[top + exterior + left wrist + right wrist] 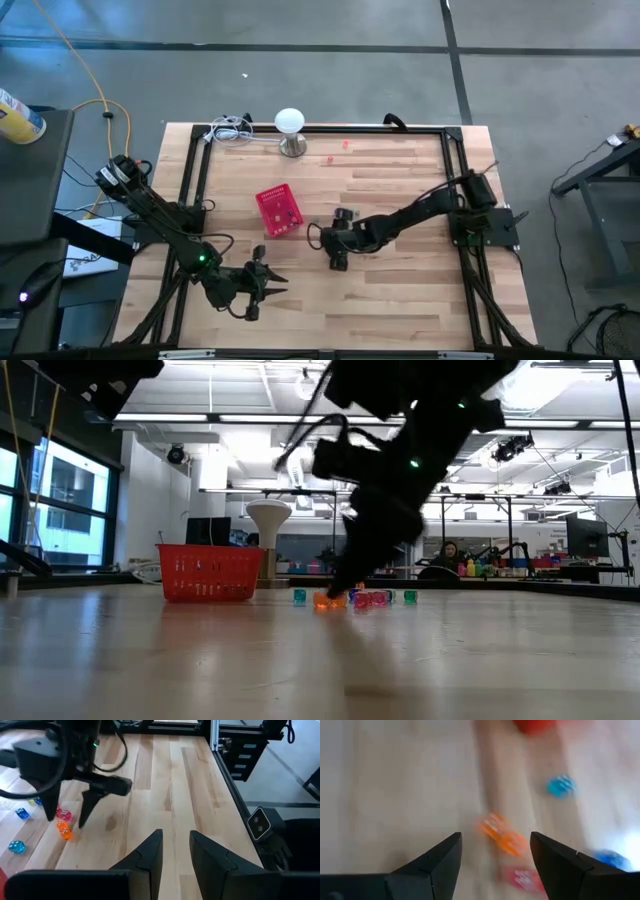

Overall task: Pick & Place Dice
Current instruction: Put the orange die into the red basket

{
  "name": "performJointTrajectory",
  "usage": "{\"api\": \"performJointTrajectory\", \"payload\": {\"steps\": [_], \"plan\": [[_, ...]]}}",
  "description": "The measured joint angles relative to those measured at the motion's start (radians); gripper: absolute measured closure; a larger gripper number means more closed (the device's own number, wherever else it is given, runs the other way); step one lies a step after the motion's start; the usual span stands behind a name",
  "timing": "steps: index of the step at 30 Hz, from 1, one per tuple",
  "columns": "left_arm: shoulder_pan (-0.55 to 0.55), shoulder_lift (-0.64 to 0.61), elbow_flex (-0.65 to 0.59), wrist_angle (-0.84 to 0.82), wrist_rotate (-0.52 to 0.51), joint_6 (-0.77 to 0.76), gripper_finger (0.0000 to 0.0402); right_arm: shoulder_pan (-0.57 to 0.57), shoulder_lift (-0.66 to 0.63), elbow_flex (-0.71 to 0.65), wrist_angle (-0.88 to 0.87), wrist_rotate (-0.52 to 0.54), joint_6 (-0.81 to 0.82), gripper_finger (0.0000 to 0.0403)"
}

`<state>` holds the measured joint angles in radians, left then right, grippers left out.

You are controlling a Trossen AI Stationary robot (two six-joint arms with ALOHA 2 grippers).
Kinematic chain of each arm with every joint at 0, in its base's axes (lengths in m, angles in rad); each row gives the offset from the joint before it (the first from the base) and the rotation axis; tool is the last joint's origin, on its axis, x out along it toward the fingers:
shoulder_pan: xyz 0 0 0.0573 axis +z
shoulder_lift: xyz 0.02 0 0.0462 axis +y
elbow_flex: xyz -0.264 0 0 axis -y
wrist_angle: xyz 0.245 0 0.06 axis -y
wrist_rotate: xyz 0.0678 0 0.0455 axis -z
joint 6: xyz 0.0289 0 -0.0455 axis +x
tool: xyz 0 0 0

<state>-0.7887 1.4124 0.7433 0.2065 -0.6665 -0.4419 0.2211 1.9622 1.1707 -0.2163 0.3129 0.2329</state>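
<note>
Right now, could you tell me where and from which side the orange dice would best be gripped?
Probably from straight above. The orange dice lie flat on the table, two touching in a row, pink one close by. The right tool hovers open over them; closing across the row's narrow width on one die looks safest.

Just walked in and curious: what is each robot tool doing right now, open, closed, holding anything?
Left tool: open, empty, well over bare table.
Right tool: open, empty, above the orange dice.
</note>
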Motion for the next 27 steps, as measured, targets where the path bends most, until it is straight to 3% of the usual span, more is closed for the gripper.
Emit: {"api": "performJointTrajectory", "payload": {"steps": [23, 27], "plan": [[-0.001, 0.000, 0.000, -0.005, 0.011, 0.000, 0.0311, -0.017, 0.042, 0.004, 0.057, -0.031, -0.045, 0.0177], [-0.001, 0.000, 0.000, -0.004, 0.011, 0.000, 0.0311, -0.028, 0.042, 0.004, 0.078, -0.078, -0.079, 0.0192]]}}
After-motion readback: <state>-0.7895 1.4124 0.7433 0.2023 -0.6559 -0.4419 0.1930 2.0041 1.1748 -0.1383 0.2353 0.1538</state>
